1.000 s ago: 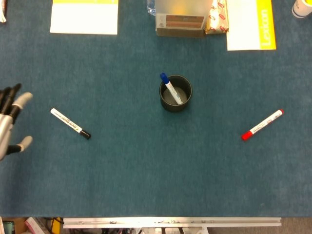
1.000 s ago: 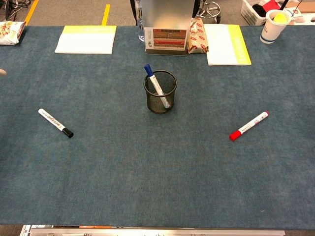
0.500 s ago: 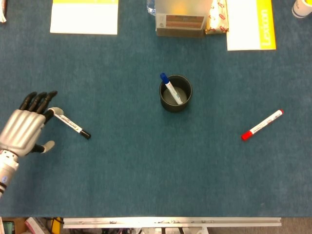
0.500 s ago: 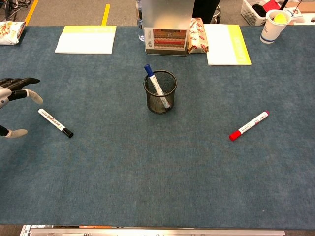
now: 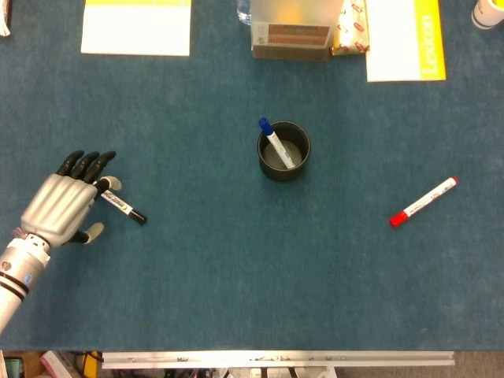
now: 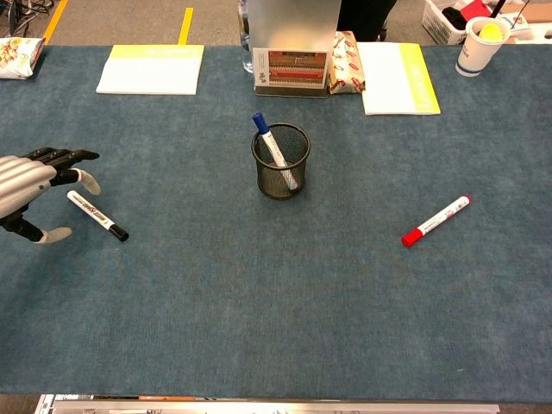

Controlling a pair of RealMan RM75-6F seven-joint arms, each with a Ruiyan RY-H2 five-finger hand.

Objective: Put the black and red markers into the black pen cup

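The black marker (image 5: pixel 124 208) (image 6: pixel 101 216) lies flat on the blue cloth at the left, its black cap toward the centre. My left hand (image 5: pixel 64 203) (image 6: pixel 30 190) hovers over its white rear end, fingers spread and holding nothing. The black mesh pen cup (image 5: pixel 284 150) (image 6: pixel 281 160) stands upright in the middle with a blue marker (image 5: pixel 276 142) leaning inside. The red marker (image 5: pixel 424 201) (image 6: pixel 437 220) lies alone at the right. My right hand is not in either view.
Along the far edge lie a yellow-and-white notepad (image 5: pixel 136 26) at the left, a box (image 5: pixel 291 31) and snack packet (image 5: pixel 351 27) at the centre, and a yellow-edged booklet (image 5: pixel 403 37) at the right. A paper cup (image 6: pixel 479 45) stands at the far right corner.
My left hand has come in from the left edge, moving right until it covers the black marker's rear end. Both loose markers and the cup have stayed put.
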